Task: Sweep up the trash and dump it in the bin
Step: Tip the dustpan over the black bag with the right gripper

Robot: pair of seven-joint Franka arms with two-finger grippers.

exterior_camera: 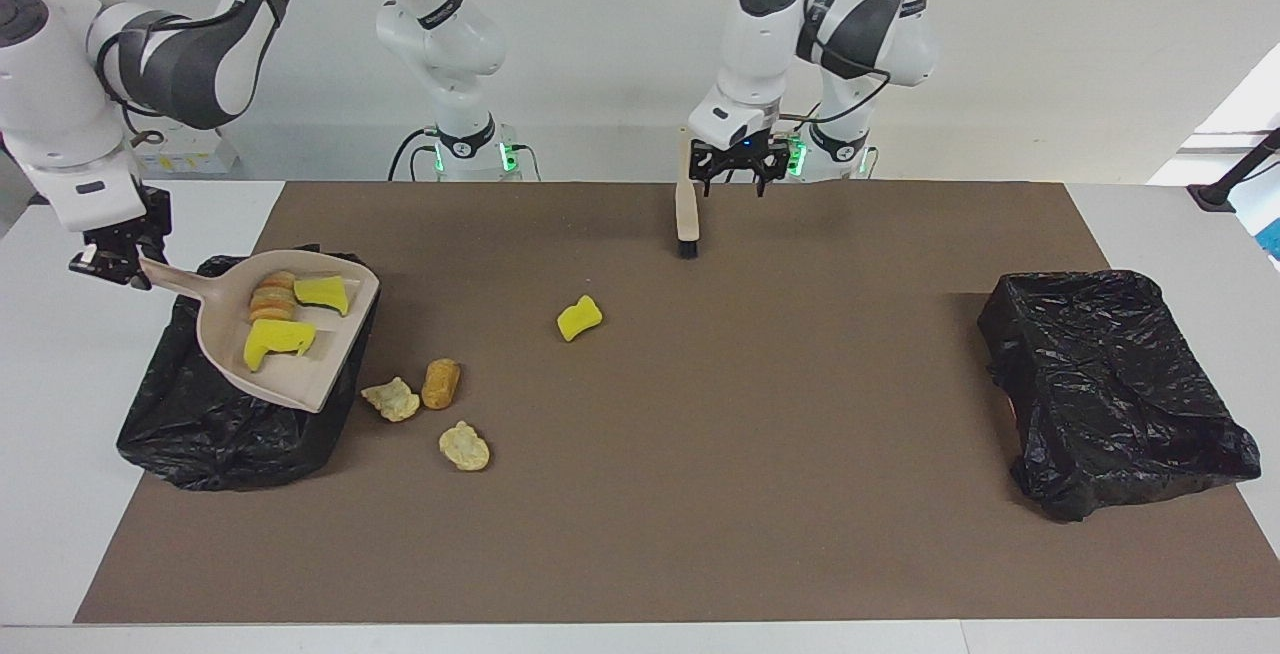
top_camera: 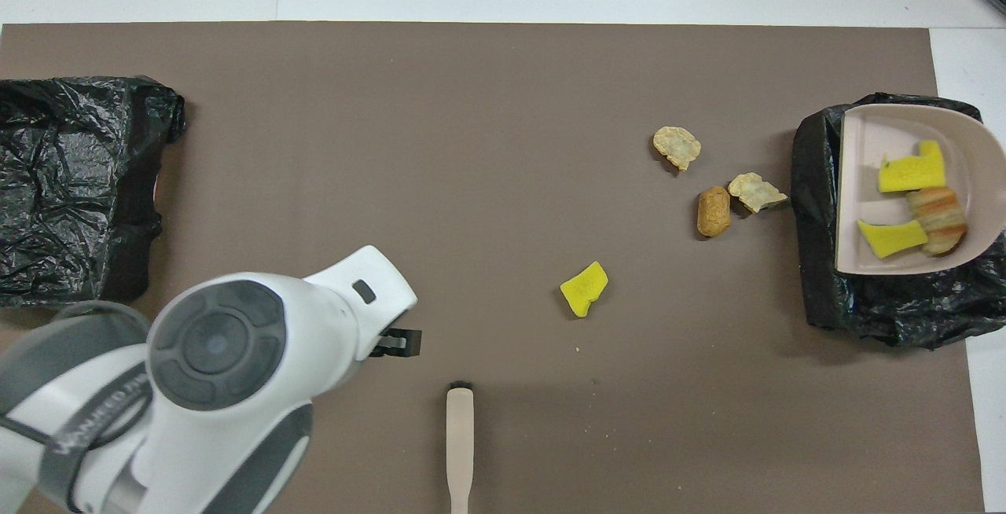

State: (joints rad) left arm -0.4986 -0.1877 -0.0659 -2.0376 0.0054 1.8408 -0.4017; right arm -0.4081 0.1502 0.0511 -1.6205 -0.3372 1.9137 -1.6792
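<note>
The right tool (exterior_camera: 113, 261) pinches the dustpan (exterior_camera: 300, 374) handle over the bin (exterior_camera: 200, 434), while the left tool (exterior_camera: 737, 172), fingers spread, hangs beside the brush (exterior_camera: 686, 216).

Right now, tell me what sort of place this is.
Probably a robot lab's test bench: two arms bolted at a white table, a brown mat, and staged trash, a dustpan and bag-lined bins.

Left gripper (exterior_camera: 735, 177) spread wide, right gripper (exterior_camera: 118, 264) clamped.
</note>
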